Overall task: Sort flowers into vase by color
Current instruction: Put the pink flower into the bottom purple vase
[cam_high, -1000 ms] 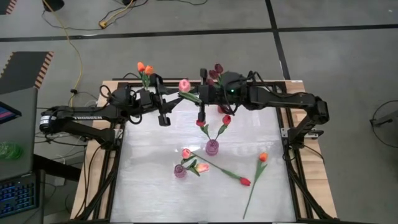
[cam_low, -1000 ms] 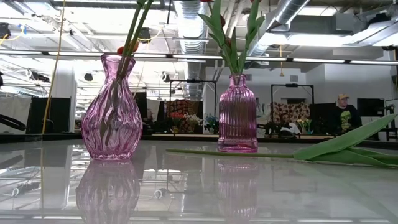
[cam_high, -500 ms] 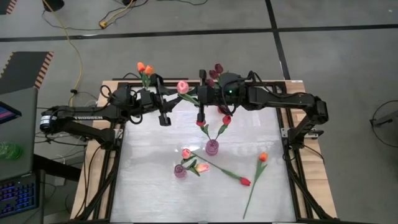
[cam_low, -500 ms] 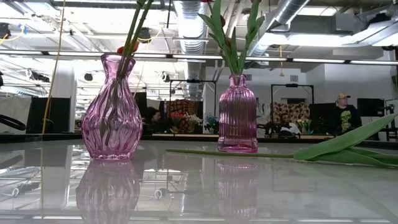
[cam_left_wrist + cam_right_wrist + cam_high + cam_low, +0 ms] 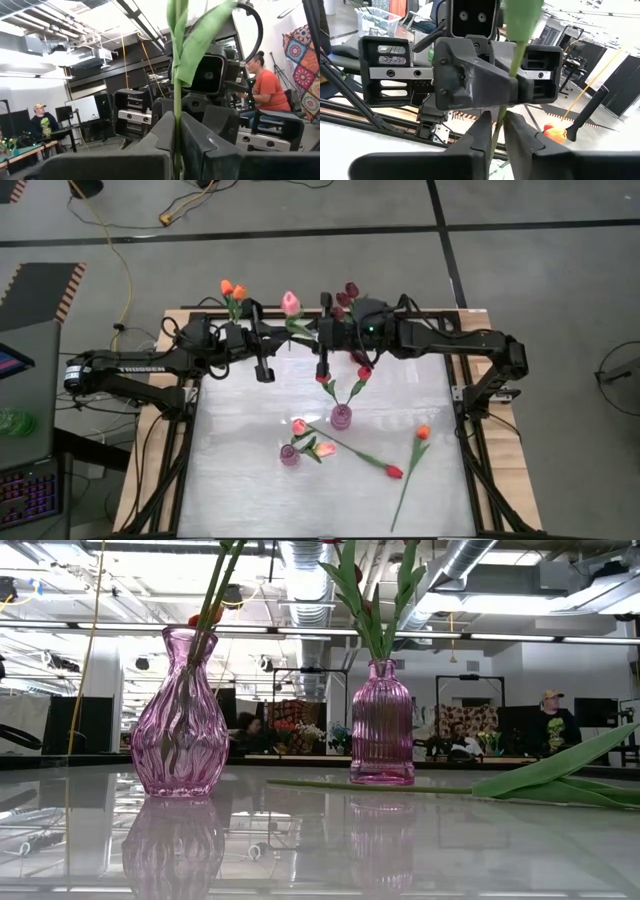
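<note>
A pink tulip (image 5: 290, 303) hangs in the air over the table's far edge, between my two grippers, which face each other. My left gripper (image 5: 176, 150) is shut on its green stem (image 5: 176, 95). My right gripper (image 5: 498, 134) stands open by a narrow gap, and the same stem (image 5: 496, 127) runs between its fingers. A ribbed pink vase (image 5: 341, 416) holds red tulips (image 5: 364, 370). A rounded pink vase (image 5: 290, 455) holds pink ones (image 5: 299, 426). My left gripper pinches the tulip's thin stem (image 5: 176, 131) between its two fingers, below a leaf (image 5: 200, 40). The fingers lie across the stem, coming from the table's left. The flower is lifted clear of the table. My right gripper's fingers (image 5: 479, 136) flank the stem; whether they touch it I cannot tell.
Two loose tulips lie on the table at the near right, one red-headed (image 5: 394, 472) and one orange-headed (image 5: 423, 432). Orange tulips (image 5: 232, 288) and maroon ones (image 5: 350, 290) stand at the far edge. Beyond the table, people sit at desks (image 5: 265, 85).
The pink tulip's head has swung toward the table's far edge and a little to the left, while the stem between the two grippers has stayed in place. Both arms have kept still.
</note>
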### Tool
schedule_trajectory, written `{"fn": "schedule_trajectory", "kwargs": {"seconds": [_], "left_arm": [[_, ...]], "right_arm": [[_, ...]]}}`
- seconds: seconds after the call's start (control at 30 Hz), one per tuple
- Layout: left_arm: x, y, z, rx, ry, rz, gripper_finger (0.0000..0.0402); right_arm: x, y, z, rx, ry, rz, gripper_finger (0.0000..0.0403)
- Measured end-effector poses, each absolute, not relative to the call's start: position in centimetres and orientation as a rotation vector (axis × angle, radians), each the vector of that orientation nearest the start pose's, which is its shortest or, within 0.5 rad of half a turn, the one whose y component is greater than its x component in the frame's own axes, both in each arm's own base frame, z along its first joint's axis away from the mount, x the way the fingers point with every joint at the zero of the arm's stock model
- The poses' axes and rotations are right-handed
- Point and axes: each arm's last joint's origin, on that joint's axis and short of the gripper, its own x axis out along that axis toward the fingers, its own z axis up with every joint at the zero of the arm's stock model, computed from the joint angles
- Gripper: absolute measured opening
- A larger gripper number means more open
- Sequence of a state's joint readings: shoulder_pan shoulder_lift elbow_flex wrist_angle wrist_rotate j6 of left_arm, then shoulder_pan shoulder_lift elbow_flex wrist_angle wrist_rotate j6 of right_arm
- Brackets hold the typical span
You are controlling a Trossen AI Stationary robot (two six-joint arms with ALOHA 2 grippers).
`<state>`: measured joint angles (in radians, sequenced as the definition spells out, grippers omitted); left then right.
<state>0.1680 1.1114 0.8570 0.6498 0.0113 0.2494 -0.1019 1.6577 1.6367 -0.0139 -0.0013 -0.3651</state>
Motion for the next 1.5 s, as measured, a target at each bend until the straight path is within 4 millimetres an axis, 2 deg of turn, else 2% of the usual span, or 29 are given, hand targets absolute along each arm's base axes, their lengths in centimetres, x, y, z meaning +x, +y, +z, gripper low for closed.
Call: {"fn": "schedule_trajectory", "kwargs": {"seconds": [0.23,0.43,0.6,0.67,0.8,0.93,1.13,1.33,1.5], "left_arm": [[23.6,4.0,37.8,0.264,-0.392,0.201,0.0002],[22.3,3.7,38.8,0.210,-0.438,0.192,0.0002],[21.7,3.2,38.8,0.110,-0.412,0.149,0.0002],[21.8,2.6,38.6,0.071,-0.385,0.111,0.0001],[22.1,0.7,38.2,0.025,-0.342,0.020,0.0000],[22.1,-1.8,37.5,0.010,-0.320,-0.019,0.0000],[21.4,-5.6,34.7,-0.013,-0.306,0.034,0.0000],[19.7,-8.3,31.9,-0.106,-0.379,0.032,0.0000],[19.7,-9.7,29.1,-0.151,-0.414,0.010,0.0000]], "right_arm": [[37.8,-3.6,42.2,-0.391,0.071,-0.170,0.0146],[34.7,-2.5,44.4,-0.521,0.144,-0.315,0.0190],[31.0,-1.2,46.4,-0.525,0.167,-0.323,0.0194],[29.5,-0.7,47.0,-0.469,0.164,-0.311,0.0191],[26.4,-0.4,47.8,-0.333,0.196,-0.296,0.0183],[23.7,-0.3,47.7,-0.223,0.280,-0.293,0.0175],[20.8,-0.1,46.3,-0.099,0.376,-0.277,0.0168],[18.8,1.2,42.7,-0.049,0.353,-0.203,0.0168],[17.5,1.7,39.4,0.030,0.289,-0.180,0.0168]]}}
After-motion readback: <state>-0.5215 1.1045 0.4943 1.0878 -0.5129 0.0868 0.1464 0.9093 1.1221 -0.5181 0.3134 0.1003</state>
